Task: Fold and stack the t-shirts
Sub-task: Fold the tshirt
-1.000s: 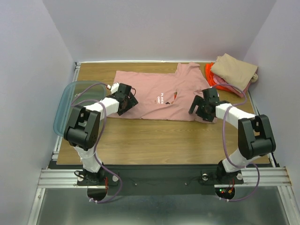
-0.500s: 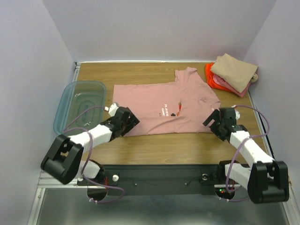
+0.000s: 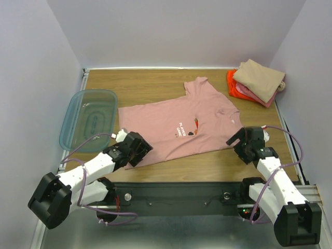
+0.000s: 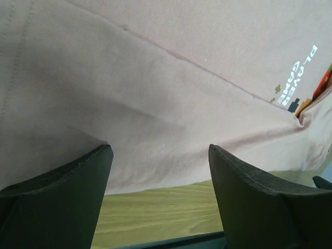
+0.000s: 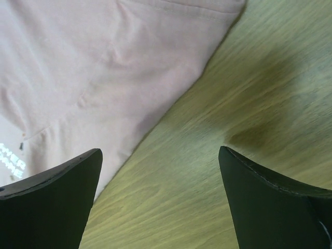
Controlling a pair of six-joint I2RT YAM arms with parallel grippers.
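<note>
A dusty-pink t-shirt [image 3: 171, 124] with a small chest print lies spread flat on the wooden table, tilted, its collar to the right. My left gripper [image 3: 139, 150] is open at the shirt's near left edge; in the left wrist view the pink cloth [image 4: 155, 93] fills the frame above the fingers [image 4: 67, 192]. My right gripper [image 3: 241, 141] is open just off the shirt's near right corner; the right wrist view shows the cloth's edge [image 5: 104, 78] and bare wood between the jaws. A stack of folded tan, pink and orange t-shirts [image 3: 258, 80] sits at the far right corner.
A clear teal plastic bin [image 3: 88, 118] stands at the table's left edge. The table [image 3: 207, 155] has bare wood near the front. White walls close in the sides and back.
Both arms have drawn back toward the near edge. The pink shirt has been dragged nearer and rotated. Both grippers now stand at its near edge with nothing between the jaws.
</note>
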